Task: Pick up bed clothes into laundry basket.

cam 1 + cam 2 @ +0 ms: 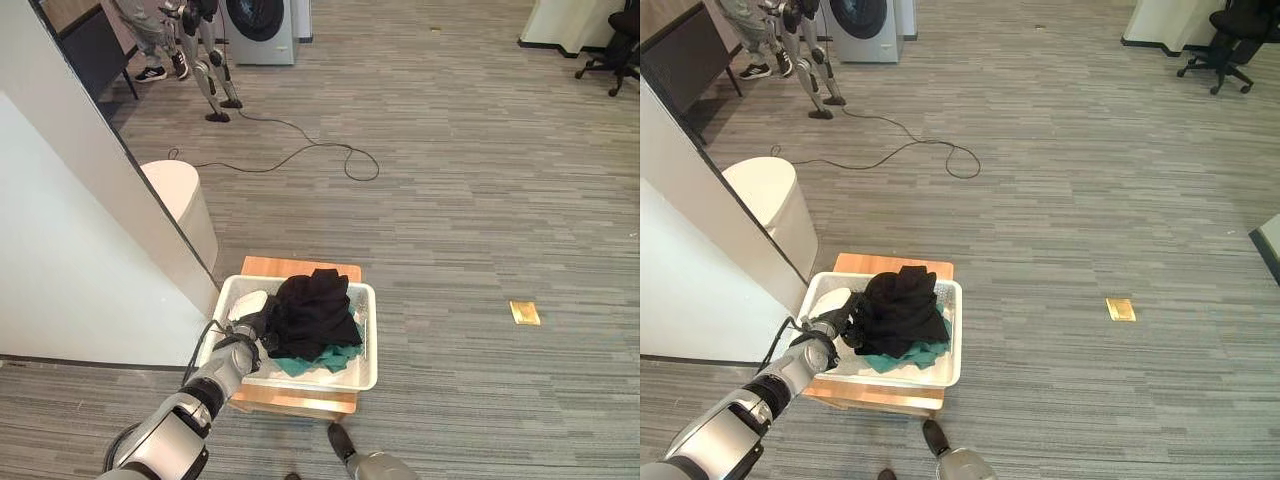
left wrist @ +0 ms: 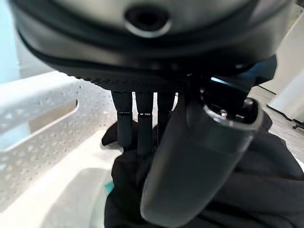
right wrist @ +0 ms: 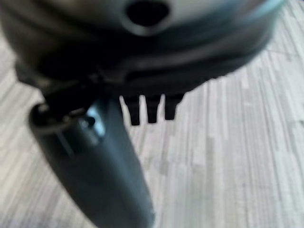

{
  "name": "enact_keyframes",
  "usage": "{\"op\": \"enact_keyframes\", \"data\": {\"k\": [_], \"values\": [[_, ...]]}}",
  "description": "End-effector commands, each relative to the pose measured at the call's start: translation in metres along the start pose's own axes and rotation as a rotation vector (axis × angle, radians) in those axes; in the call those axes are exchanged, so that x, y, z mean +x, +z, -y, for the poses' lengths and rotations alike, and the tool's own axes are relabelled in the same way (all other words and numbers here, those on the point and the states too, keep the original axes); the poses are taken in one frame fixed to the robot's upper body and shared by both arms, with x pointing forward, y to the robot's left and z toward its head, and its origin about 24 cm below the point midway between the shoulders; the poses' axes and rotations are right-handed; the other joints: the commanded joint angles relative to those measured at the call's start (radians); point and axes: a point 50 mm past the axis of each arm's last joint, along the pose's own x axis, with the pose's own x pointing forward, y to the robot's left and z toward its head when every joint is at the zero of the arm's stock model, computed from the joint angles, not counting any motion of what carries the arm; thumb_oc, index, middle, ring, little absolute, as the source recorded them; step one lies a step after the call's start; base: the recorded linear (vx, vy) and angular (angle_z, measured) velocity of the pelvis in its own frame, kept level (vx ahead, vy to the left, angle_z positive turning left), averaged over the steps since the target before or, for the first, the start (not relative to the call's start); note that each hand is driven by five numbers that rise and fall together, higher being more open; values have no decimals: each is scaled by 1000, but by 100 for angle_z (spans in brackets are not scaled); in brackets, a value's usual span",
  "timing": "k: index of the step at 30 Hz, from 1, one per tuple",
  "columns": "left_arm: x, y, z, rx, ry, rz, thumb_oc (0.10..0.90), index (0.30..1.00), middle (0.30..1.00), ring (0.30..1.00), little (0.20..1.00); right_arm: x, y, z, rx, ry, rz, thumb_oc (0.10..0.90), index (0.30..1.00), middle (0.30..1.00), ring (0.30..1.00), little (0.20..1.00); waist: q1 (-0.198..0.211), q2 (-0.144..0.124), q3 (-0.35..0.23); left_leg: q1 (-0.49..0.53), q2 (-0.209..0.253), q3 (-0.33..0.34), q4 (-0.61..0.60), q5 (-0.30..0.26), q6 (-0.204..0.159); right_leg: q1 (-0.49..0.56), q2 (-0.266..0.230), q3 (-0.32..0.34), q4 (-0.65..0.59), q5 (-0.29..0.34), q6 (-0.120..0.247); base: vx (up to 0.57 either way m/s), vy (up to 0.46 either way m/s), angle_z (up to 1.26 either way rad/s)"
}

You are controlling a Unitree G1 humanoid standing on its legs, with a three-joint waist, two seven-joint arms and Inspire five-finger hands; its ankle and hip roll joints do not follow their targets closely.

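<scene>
Reaching into the laundry basket (image 1: 368, 300) — left hand (image 1: 250, 330), fingers still mostly curled, on black clothes (image 1: 312, 312)

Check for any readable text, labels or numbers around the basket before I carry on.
No text can be read in these pictures.
Laundry basket: plain white, no label visible.
Black clothes and green cloth: no print or tag visible.
Yellow tag on the floor: too small to tell whether it carries writing.
Washing machine: any panel marks are too small to read.
</scene>
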Motion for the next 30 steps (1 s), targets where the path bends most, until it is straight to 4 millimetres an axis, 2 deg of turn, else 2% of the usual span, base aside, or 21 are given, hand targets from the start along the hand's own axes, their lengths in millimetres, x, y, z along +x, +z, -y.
{"op": "enact_keyframes", "data": {"k": [1,6,9,12,14,15,19,21,22,23,24,25,28,30], "values": [[12,22,-68,-53,288,106,800,900,900,900,900,-4,-31,27,-24,-76,-35,800,900,900,900,900,10,-51,-95,-44,25,-1,2,-53,-71,80,-93,-22,19,-151,122,0,0,0],[3,38,-97,-120,412,219,800,900,900,900,900,-6,-21,18,-15,-61,20,800,900,900,900,900,23,-55,-98,-41,26,-4,2,-56,-71,87,-95,-28,17,-154,120,0,0,0],[-17,55,-129,-296,548,365,800,900,900,900,900,-7,-6,14,-6,-60,96,800,900,900,900,900,42,-58,-100,-41,26,-10,2,-56,-72,92,-99,-35,15,-157,119,0,0,0],[-28,58,-140,-382,605,416,800,900,900,900,900,-9,2,14,-6,-65,135,800,900,900,900,900,49,-60,-101,-42,25,-14,2,-55,-72,93,-100,-35,15,-158,119,0,0,0],[-42,50,-147,-506,668,439,800,900,900,900,900,-13,28,24,1,-99,258,800,900,900,900,900,55,-64,-101,-42,25,-17,2,-55,-72,93,-102,-33,14,-157,118,0,0,0],[-42,49,-146,-508,667,437,800,900,900,900,900,-13,27,25,-2,-100,256,800,900,900,900,900,54,-63,-103,-42,25,-17,2,-56,-72,94,-102,-33,14,-157,118,0,0,0],[-60,29,-140,-681,695,426,800,900,900,900,900,-23,56,50,45,-196,401,800,900,900,900,900,58,-64,-103,-40,25,-16,2,-58,-71,94,-104,-31,15,-156,117,-2,16,0],[-66,20,-129,-754,662,421,800,900,900,900,900,-23,79,73,66,-289,460,800,900,900,900,900,68,-60,-105,-40,25,-18,2,-58,-68,95,-104,-27,16,-156,115,9,18,0],[-71,14,-123,-827,651,418,800,900,900,900,900,-29,111,97,101,-374,551,800,900,900,900,900,79,-59,-110,-40,25,-20,2,-59,-67,98,-105,-26,15,-158,115,0,0,0],[-71,14,-123,-830,652,418,800,900,900,900,900,-29,112,97,100,-375,551,800,900,900,900,900,79,-58,-109,-40,25,-20,2,-59,-67,98,-105,-26,15,-158,115,20,31,-3],[-76,10,-122,-872,683,425,800,900,900,900,900,-20,86,84,143,-322,465,800,900,900,900,900,76,-55,-108,-39,25,-19,2,-59,-66,99,-106,-24,16,-157,116,-2,22,8],[-78,9,-123,-893,688,435,800,900,900,900,900,-11,75,92,175,-358,396,800,900,900,900,900,73,-52,-105,-38,25,-17,2,-59,-65,99,-107,-22,17,-155,117,-7,26,13],[-89,-2,-118,-971,683,446,800,900,900,900,900,-12,92,108,315,-420,438,800,900,900,900,900,86,-48,-100,-39,22,-22,2,-60,-66,98,-108,-24,18,-156,119,-9,8,1],[-95,-16,-116,-1009,712,417,800,900,900,900,900,-30,124,126,342,-479,621,800,900,900,900,900,92,-45,-97,-42,21,-24,2,-61,-65,96,-109,-26,19,-158,120,-46,-10,-9]]}}
